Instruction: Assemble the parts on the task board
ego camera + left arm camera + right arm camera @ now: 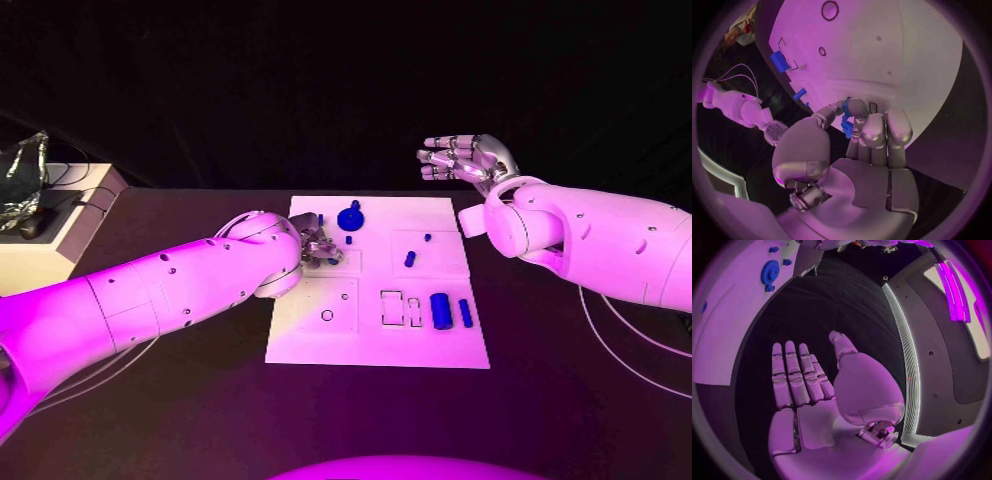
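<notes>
Left hand (pixel 320 248) is down on the task board (pixel 310 340), near its left edge about midway along, fingers pinching a small blue part (pixel 846 124). In the left wrist view the part sits between thumb and fingertips (pixel 859 111), its long axis roughly upright along the fingers, just above the white plate; whether it touches the plate, can't tell.

Right hand (pixel 464 157) is raised off past the board's far right corner, well apart from it, fingers loosely spread and holding nothing; the right wrist view confirms a bare palm.

Other parts on the board: blue gear (pixel 351 215) near the far edge just beyond the left hand, small blue peg (pixel 410 259) mid-board, two long blue blocks (pixel 441 311) by the right edge near corner, long axes running near-to-far.

Key relation: the left hand already has the part and is much nearer the seats; likely next is seating it in the spot straight below the fingertips.
</notes>
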Motion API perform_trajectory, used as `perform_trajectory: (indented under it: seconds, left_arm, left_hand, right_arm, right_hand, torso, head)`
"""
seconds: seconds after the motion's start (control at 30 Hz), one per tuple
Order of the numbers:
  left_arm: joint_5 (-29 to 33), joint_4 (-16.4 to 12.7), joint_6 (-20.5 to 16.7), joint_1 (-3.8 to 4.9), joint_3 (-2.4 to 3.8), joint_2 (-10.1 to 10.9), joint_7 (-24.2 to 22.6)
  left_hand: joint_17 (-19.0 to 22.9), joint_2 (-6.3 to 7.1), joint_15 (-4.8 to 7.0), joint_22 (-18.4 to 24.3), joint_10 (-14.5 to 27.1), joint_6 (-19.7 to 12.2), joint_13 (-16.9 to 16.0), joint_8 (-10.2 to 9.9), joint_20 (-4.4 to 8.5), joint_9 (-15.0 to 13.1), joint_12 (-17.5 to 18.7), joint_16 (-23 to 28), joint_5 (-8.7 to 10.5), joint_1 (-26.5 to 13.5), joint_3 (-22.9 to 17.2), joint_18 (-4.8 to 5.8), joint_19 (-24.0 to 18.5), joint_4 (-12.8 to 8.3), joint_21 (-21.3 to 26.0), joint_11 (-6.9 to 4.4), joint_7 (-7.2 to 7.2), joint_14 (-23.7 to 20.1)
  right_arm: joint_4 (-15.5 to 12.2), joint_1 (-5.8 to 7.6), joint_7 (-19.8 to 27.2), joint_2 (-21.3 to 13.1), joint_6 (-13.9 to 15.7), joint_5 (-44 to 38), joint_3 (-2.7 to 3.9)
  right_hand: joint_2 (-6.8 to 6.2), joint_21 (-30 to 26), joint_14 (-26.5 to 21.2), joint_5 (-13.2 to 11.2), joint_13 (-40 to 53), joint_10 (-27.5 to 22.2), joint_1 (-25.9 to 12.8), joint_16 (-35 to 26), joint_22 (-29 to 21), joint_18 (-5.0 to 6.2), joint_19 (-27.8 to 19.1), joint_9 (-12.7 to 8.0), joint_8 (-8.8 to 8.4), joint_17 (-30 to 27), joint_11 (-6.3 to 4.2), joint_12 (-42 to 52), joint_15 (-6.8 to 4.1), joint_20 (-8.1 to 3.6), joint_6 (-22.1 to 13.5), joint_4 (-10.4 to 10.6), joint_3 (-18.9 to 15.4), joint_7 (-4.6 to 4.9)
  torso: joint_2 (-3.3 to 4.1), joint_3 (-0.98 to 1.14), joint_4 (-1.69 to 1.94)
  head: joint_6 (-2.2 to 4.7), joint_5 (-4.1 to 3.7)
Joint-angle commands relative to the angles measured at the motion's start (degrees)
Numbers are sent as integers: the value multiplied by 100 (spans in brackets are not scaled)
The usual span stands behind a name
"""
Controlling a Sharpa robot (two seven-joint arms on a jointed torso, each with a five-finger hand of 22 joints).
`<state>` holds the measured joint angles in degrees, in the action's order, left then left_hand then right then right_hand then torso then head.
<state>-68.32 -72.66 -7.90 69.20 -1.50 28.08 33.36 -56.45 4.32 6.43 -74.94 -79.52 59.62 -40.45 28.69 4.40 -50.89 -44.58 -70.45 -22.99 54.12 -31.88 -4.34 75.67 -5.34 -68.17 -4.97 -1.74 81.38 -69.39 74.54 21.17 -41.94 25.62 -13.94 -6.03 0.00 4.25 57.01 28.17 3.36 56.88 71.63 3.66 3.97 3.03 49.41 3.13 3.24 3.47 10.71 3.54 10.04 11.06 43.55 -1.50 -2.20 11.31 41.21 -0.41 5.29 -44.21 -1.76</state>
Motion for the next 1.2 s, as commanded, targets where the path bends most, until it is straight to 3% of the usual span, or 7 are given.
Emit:
perform_trajectory:
  seconds: [0.03,0.53,0.67,0.93,1.2]
  left_arm:
    - [110,37,302,-47,-37,-33,104]
    - [165,81,364,-44,-38,-46,120]
    - [166,82,358,-44,-38,-41,125]
    - [166,80,346,-44,-38,-21,130]
    - [164,70,303,-45,-37,2,127]
  left_hand:
    - [15,-168,25,-153,5,451,-6,-19,5,-51,-1,15,4,138,146,64,15,10,27,-72,441,2]
    - [36,49,43,-182,29,505,20,-78,86,-68,-45,-5,21,262,1183,114,30,756,72,-83,484,-5]
    - [40,-39,43,-200,30,516,37,-74,100,-81,-55,-8,15,348,1606,122,39,938,82,-87,483,-4]
    - [27,-66,46,-225,29,527,52,-63,104,-91,-77,-21,18,409,1985,125,49,1092,96,-83,487,-5]
    - [18,-220,45,-251,32,540,68,-48,112,-98,-93,-28,19,518,2695,130,58,1271,113,-80,485,-4]
  right_arm:
    - [0,-4,39,5,-108,-41,3]
    - [1,-12,38,3,-113,-48,3]
    - [1,-16,37,1,-115,-48,3]
    - [3,-24,37,-1,-121,-48,3]
    - [1,-33,39,-9,-118,-48,3]
  right_hand:
    - [24,-21,-37,18,-6,27,-25,-27,-9,70,-35,-6,-28,-8,3,-18,13,6,12,-19,17,171]
    - [18,-22,-78,20,-6,21,-32,-29,-9,68,-48,-8,-31,-10,7,-18,18,11,-19,-26,12,179]
    - [18,-22,-78,20,-6,21,-32,-29,-9,68,-48,-8,-31,-10,7,-18,18,11,-19,-26,12,179]
    - [18,-22,-83,19,-6,19,-38,-29,-10,68,-56,-8,-30,-10,9,-18,19,13,-25,-24,5,185]
    - [18,-22,-92,22,-6,21,-41,-29,-10,66,-64,-8,-31,-10,10,-18,20,14,-33,-22,-1,190]
  torso:
    - [-6,0,1]
    - [-5,-4,0]
    - [-4,-3,0]
    - [-6,-4,-2]
    - [-3,-6,-3]
  head:
    - [-4,-3]
    - [-2,-3]
    - [0,0]
    - [-2,-4]
    - [6,-9]
